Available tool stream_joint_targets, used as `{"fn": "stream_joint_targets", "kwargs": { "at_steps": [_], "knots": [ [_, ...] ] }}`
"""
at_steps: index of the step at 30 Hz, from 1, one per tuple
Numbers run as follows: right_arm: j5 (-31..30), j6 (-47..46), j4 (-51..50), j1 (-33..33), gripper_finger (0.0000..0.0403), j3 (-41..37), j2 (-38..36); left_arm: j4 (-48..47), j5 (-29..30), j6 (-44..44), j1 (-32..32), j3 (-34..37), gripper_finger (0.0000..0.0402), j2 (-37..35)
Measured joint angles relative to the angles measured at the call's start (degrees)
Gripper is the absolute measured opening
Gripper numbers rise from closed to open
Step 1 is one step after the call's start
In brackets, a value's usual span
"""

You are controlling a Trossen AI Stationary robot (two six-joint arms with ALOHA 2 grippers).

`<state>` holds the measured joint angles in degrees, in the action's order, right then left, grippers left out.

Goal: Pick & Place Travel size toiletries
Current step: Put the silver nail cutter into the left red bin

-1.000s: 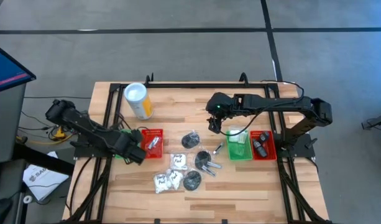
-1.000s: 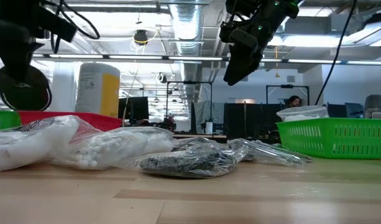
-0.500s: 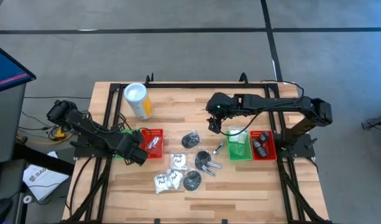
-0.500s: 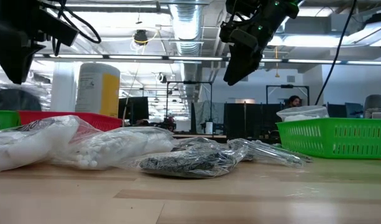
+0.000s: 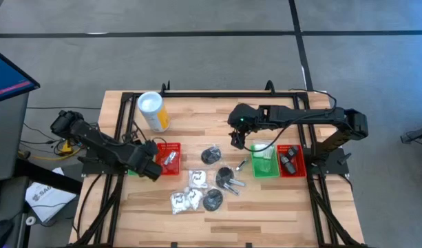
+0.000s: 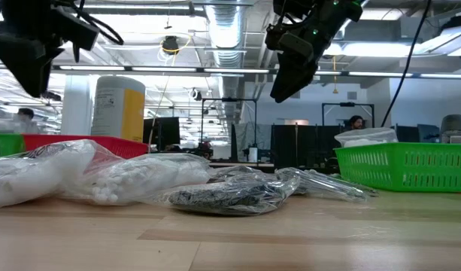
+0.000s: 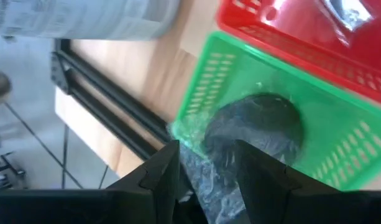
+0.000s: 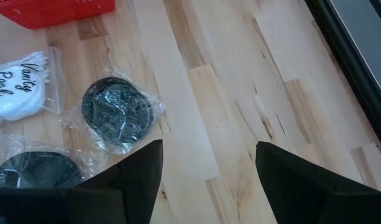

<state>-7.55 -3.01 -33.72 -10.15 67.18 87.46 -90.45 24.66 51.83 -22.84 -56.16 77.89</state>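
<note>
Across the pale wooden plank table [image 5: 266, 207], framed by black metal rails, the travel size toiletries lie mostly in a loose cluster near the middle: black round discs in clear wrap [image 5: 211, 155], white sachets with dark print [image 5: 185, 199] and a small silvery tube [image 5: 241, 164]. Beside the cluster on the left stands a red plastic mesh tray [image 5: 168, 157] with a silvery item in it, and touching its outer side a green plastic mesh tray [image 7: 314, 124]. In the left wrist view one wrapped black disc [image 7: 255, 127] lies inside that green tray. On the right side a second green tray [image 5: 264, 160] holds white packets, and a second red tray [image 5: 290, 160] next to it holds dark caps. A yellow cylinder with a white top [image 5: 153, 111] stands near the table's far left edge.

The left gripper [image 5: 147, 165] hangs over the left green tray, jaws apart and empty. The right gripper [image 5: 237, 140] hovers above the table between the cluster and the right green tray, jaws spread wide with nothing between them.

Grey floor with dark seams surrounds the table. From table height, the room behind shows ceiling ducts, strip lights, dark monitors and a seated person [image 6: 355, 122] far off.
</note>
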Motion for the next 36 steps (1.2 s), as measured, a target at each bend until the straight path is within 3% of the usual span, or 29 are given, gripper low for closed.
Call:
{"fn": "stream_joint_targets", "kwargs": {
  "at_steps": [12, 20, 28, 36],
  "knots": [
    [0.1, -0.5, -1.8, 4.2, 0.0244, 0.0, 0.0, 4.9, -0.7, 0.0, 2.0, -0.1, 0.0145, -2.6],
    [0.1, -1.4, -4.7, 7.4, 0.0244, 0.0, 0.0, 17.9, -0.7, -2.4, 1.4, -0.1, 0.0145, -4.1],
    [0.1, -1.5, -8.2, 12.7, 0.0244, -0.3, 0.0, 34.5, 1.4, -11.1, 1.4, -0.1, 0.0145, -4.0],
    [0.0, -1.5, -6.4, 17.2, 0.0244, -5.4, 0.0, 47.8, 2.5, -19.8, 1.4, -0.1, 0.0145, -4.0]
  ]
}}
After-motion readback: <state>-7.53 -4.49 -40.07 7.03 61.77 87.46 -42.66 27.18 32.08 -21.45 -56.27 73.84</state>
